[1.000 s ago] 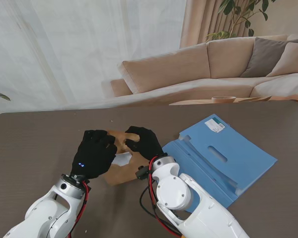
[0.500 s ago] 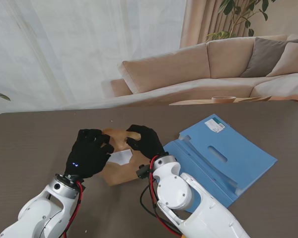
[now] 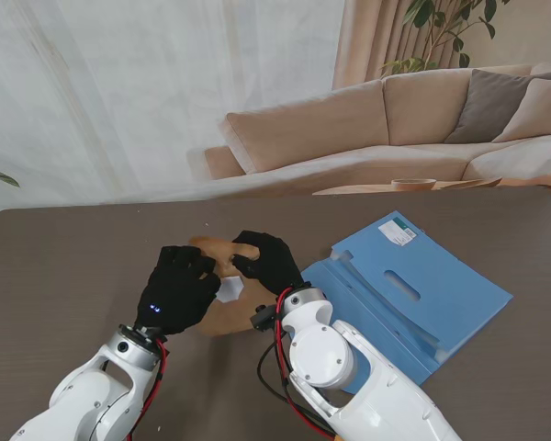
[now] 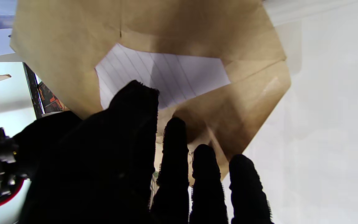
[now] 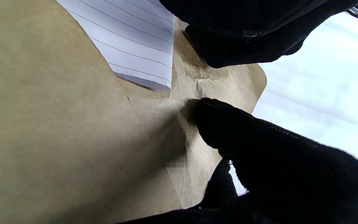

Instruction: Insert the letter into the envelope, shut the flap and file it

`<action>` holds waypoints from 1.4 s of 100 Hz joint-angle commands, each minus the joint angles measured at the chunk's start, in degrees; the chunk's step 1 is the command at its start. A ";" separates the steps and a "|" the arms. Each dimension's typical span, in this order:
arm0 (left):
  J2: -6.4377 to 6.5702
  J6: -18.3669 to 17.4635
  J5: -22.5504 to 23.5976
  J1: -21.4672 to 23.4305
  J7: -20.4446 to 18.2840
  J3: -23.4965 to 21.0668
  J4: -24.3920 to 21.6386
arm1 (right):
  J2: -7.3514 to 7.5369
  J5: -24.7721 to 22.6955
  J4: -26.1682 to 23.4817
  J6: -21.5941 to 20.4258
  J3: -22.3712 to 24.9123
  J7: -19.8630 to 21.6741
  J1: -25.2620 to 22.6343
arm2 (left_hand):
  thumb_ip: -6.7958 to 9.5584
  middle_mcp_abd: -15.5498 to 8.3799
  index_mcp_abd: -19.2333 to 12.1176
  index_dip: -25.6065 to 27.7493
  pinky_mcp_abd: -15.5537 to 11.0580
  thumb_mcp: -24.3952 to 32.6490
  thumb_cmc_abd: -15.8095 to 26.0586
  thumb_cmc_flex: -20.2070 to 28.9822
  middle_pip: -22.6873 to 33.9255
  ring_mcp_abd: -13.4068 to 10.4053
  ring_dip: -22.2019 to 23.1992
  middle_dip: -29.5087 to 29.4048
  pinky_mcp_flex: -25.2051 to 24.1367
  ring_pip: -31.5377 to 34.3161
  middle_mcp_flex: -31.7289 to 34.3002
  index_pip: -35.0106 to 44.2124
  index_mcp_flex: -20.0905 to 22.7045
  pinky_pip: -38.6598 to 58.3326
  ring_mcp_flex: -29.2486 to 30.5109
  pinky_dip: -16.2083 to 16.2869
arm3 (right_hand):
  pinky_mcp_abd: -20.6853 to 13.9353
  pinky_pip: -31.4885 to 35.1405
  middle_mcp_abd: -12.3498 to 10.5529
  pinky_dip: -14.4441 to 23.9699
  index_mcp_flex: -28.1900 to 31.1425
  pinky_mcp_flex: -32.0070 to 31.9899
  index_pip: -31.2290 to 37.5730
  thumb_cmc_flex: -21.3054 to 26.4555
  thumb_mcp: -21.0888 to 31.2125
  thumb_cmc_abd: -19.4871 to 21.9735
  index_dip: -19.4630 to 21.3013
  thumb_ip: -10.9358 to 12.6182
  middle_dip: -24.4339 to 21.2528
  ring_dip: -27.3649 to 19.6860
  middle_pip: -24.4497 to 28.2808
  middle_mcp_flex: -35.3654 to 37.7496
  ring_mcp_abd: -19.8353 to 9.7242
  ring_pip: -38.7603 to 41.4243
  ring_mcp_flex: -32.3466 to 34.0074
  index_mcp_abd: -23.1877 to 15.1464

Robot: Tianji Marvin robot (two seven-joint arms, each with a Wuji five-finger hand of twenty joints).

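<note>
Left hand (image 3: 177, 290) is held up at the left part of the brown envelope (image 3: 234, 317), fingers (image 4: 175, 149) curled in toward its middle; in the left wrist view the tips sit right at the edge of the lined white letter (image 4: 163, 77). Whether anything is actually pinched there can't be told, it reads more like pressing than gripping. Right hand (image 3: 268, 262) is curled on the far right edge of the envelope, and in the right wrist view a corner of the brown paper is seen nipped between thumb and a fingertip (image 5: 216, 124), so that one is closed on the envelope.

Letter is mostly inside the envelope w/ only a small white patch (image 3: 230, 289) left showing between the two hands, approx in the middle of the opening. Flap is not folded down yet, brown paper is seen standing open around the lined sheet.

Envelope is held up above the dark brown surface (image 3: 64, 266), in front of the robot, slightly left of centre. To the right, just beside the right forearm and apart from the envelope, a blue file folder (image 3: 413, 289) is spread open w/ a small label near its far corner.
</note>
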 commanded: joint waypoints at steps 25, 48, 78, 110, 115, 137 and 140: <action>-0.42 -2.25 0.05 1.61 2.36 -1.90 -0.85 | -0.28 0.10 -0.58 0.24 0.13 0.77 -0.52 | 0.66 0.05 -5.14 1.72 -0.31 -0.93 -0.72 2.06 0.52 -0.35 -0.47 1.30 -0.46 0.13 -1.30 -0.63 -8.13 -0.42 -1.34 0.19 | 0.62 3.27 -0.12 0.70 2.15 0.78 2.81 1.42 2.02 -0.56 1.81 -1.27 0.50 0.60 1.36 2.53 1.56 1.51 1.69 -1.38; -0.49 -2.56 0.27 1.85 4.18 -3.03 -0.46 | -0.28 0.11 -0.44 0.29 0.06 0.80 -0.56 | 2.02 -0.41 -4.00 1.37 -0.45 5.40 2.11 -3.99 1.90 -0.49 -0.65 -0.85 -0.42 0.07 -2.96 -12.90 -14.25 -0.96 -1.62 -0.14 | 0.62 3.27 -0.04 0.70 2.14 0.80 2.77 1.42 2.10 -0.64 1.80 -1.27 0.49 0.59 1.34 2.59 1.60 1.48 1.69 -1.36; -0.59 0.56 -0.06 0.87 2.83 -1.58 0.62 | -0.32 0.01 -0.61 0.26 -0.06 0.70 -0.45 | 1.01 0.68 0.08 2.68 -0.48 -2.56 0.05 1.95 2.53 0.02 -0.46 0.80 -0.40 0.35 -1.58 -0.86 -6.09 -1.27 -1.53 -0.33 | 0.63 3.28 -0.10 0.69 2.22 0.82 2.79 1.38 2.11 -0.62 1.80 -1.26 0.50 0.60 1.33 2.60 1.64 1.51 1.69 -1.29; -0.69 1.76 -0.65 -0.27 2.38 0.57 1.00 | -0.48 0.33 -0.22 0.02 -0.37 0.68 -0.04 | 1.00 1.61 2.87 2.89 0.44 0.68 -0.96 2.36 1.38 0.89 0.15 5.52 -0.55 1.29 2.75 3.19 0.70 -0.92 -0.43 0.19 | 0.65 3.28 -0.05 0.68 2.24 0.81 2.81 1.43 2.09 -0.63 1.83 -1.26 0.51 0.60 1.33 2.56 1.65 1.51 1.66 -1.27; -0.67 2.12 -0.62 -0.39 1.97 0.99 0.89 | -0.55 0.46 -0.12 -0.07 -0.45 0.56 0.01 | 1.00 1.56 3.16 3.08 0.42 1.01 -1.18 2.34 1.43 0.83 0.18 5.65 -0.54 1.34 2.87 3.20 0.90 -0.91 -0.40 0.19 | 0.66 3.28 -0.05 0.68 2.22 0.81 2.79 1.43 2.08 -0.64 1.81 -1.26 0.52 0.61 1.34 2.56 1.64 1.52 1.68 -1.24; -0.49 3.66 0.06 -1.20 0.61 2.83 1.05 | -0.65 0.66 -0.01 -0.26 -0.59 0.44 0.15 | 0.39 1.41 2.94 2.76 0.36 0.96 -1.45 1.95 1.55 0.78 0.28 5.79 -0.51 1.51 3.01 1.88 1.83 -0.58 -0.32 0.26 | 0.64 3.29 -0.04 0.68 2.19 0.84 2.79 1.45 2.05 -0.60 1.83 -1.28 0.53 0.61 1.38 2.55 1.61 1.53 1.71 -1.23; -0.46 3.68 0.15 -1.22 0.49 2.88 1.04 | -0.63 0.63 -0.02 -0.26 -0.58 0.47 0.15 | 0.29 1.32 2.63 2.55 0.35 0.64 -1.24 1.91 1.51 0.78 0.28 5.71 -0.51 1.52 2.93 1.54 1.78 -0.54 -0.32 0.26 | 0.63 3.29 -0.08 0.68 2.19 0.85 2.79 1.41 2.03 -0.61 1.83 -1.29 0.53 0.61 1.37 2.55 1.61 1.53 1.71 -1.27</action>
